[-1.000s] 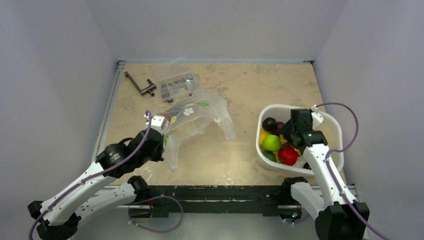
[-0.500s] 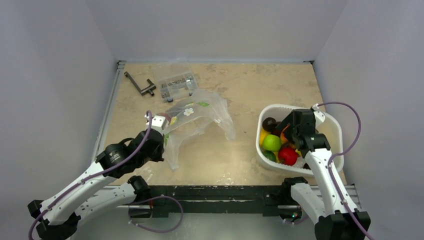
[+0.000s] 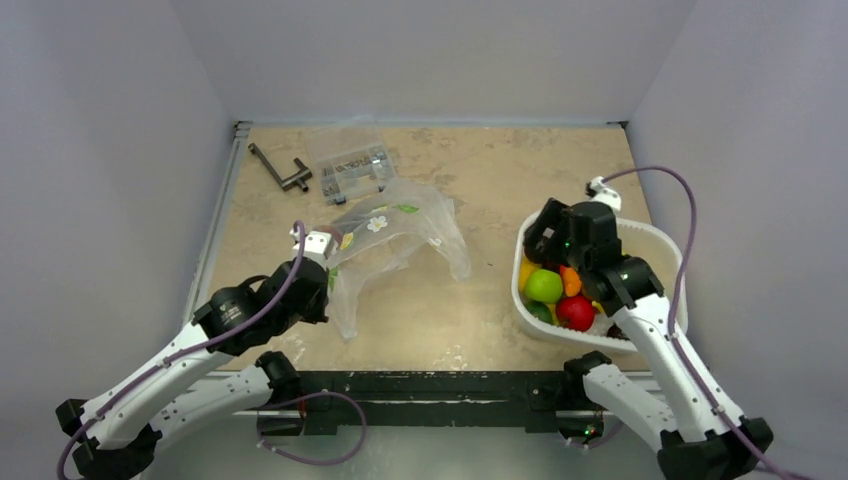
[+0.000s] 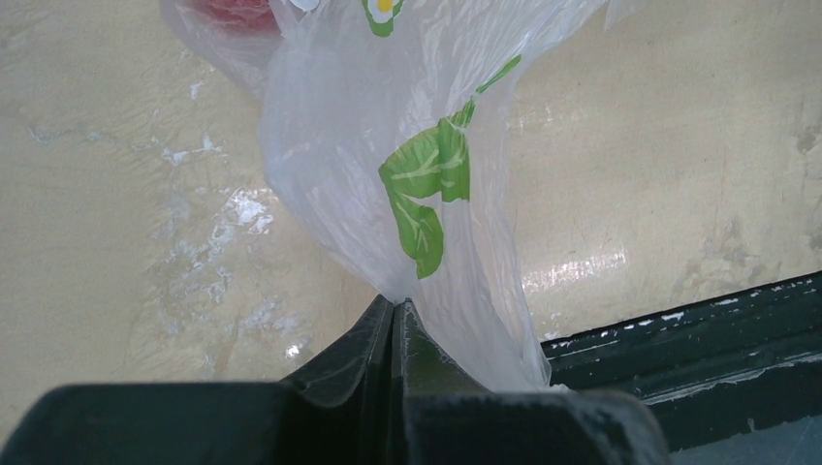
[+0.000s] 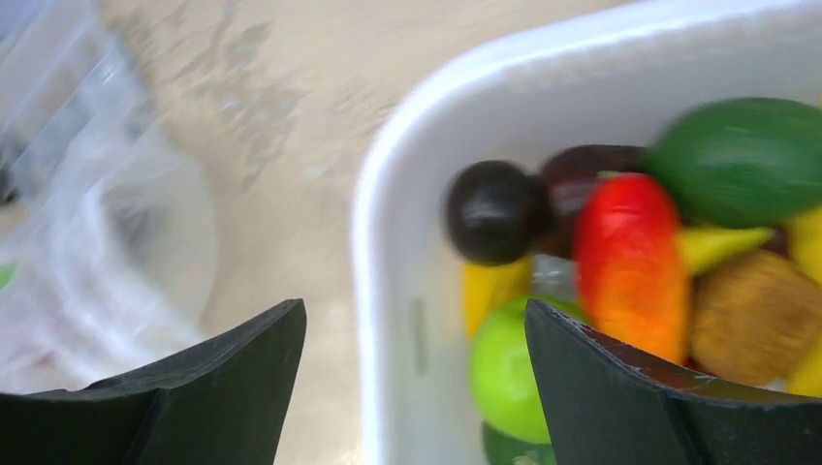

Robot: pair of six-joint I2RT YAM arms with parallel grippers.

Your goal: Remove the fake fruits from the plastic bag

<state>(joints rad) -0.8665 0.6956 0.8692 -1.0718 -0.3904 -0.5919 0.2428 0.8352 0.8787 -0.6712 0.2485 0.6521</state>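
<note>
My left gripper (image 3: 318,243) (image 4: 395,302) is shut on a fold of the clear plastic bag (image 3: 400,232) (image 4: 417,145) and holds it up off the table. A red fruit (image 4: 233,10) shows inside the bag at the top of the left wrist view. My right gripper (image 3: 541,238) (image 5: 414,310) is open and empty above the left rim of the white basket (image 3: 655,240) (image 5: 388,223). In the basket lie an orange-red elongated piece (image 5: 630,262) (image 3: 570,280), a dark purple piece (image 5: 496,211) and a red round one (image 3: 576,311).
The basket also holds a bright green apple (image 3: 544,286) (image 5: 504,368), a yellow banana (image 5: 492,288), a dark green fruit (image 5: 742,160) and a brown one (image 5: 751,315). A clear box of small parts (image 3: 352,165) and a dark metal tool (image 3: 280,170) lie at the far left.
My right gripper has moved from over the middle of the basket to its left rim. The orange-red piece now lies uncovered in the basket. The left arm and bag have not moved.
</note>
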